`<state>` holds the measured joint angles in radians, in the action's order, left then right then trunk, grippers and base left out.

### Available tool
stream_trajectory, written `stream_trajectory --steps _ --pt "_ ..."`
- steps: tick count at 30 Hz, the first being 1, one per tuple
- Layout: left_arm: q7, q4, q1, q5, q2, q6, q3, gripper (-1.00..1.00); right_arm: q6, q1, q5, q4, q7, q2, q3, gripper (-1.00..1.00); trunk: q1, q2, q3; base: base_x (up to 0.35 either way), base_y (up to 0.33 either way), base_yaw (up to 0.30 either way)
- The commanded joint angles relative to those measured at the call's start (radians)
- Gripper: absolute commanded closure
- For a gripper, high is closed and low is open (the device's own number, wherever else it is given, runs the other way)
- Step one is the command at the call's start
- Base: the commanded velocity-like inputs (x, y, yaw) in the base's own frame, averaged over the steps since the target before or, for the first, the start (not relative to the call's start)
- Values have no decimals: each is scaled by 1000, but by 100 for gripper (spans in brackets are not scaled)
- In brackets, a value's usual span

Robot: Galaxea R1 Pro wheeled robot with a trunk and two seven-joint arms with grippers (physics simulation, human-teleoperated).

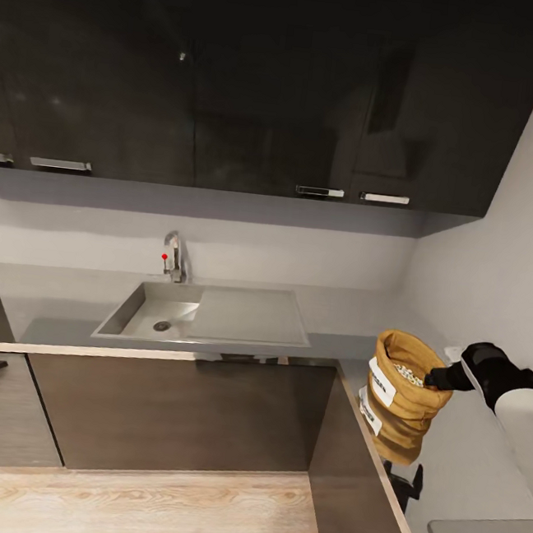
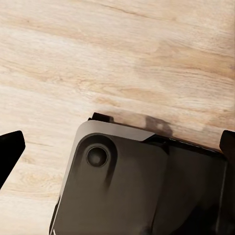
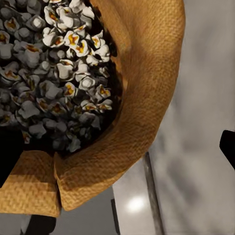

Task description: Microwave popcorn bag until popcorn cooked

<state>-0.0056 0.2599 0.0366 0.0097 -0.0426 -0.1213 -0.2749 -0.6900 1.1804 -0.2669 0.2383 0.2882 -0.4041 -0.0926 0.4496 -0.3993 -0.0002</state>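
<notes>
Holding the bag point(image 1: 405, 390) by its rolled rim at the right of the head view, right gripper point(image 1: 440, 377) pinching the right side of the rim, black wrist and white forearm reaching in from the right edge. Bag upright, standing on the light-grey desk point(image 1: 476, 464), its dark reflection below it near the desk's front edge. Open top showing popcorn point(image 1: 407, 372), whitish lumps with yellow centres, seen close in the right wrist view point(image 3: 58, 73) inside the woven tan wall of the bag point(image 3: 147, 98). White label on the bag's side facing left. Steel sink point(image 1: 211, 314) with tap point(image 1: 174, 258) set in the desk under black cabinets point(image 1: 263, 76), well apart from the bag. Left gripper point(image 2: 117, 147) spread wide, dark fingertips point(image 2: 10, 147) at opposite edges of the left wrist view, above the wood floor point(image 2: 122, 54) and a dark robot part point(image 2: 142, 186).
</notes>
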Motion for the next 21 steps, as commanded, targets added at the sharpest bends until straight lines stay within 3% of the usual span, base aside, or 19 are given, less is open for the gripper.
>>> stream_trajectory --steps 1,10,21 --pt "-1 -1 0 1 0 -3 -3 -100 -3 -3 -6 2 8 -1 -8 -100 0 -1 0 0 0 0" --pt "-1 -1 0 1 0 -3 -3 -100 8 -13 -6 2 7 -4 18 -100 0 -1 0 0 0 0" --pt "-1 0 0 1 -1 -3 -3 -100 21 -20 -6 2 6 -8 22 -100 0 -1 0 0 0 0"
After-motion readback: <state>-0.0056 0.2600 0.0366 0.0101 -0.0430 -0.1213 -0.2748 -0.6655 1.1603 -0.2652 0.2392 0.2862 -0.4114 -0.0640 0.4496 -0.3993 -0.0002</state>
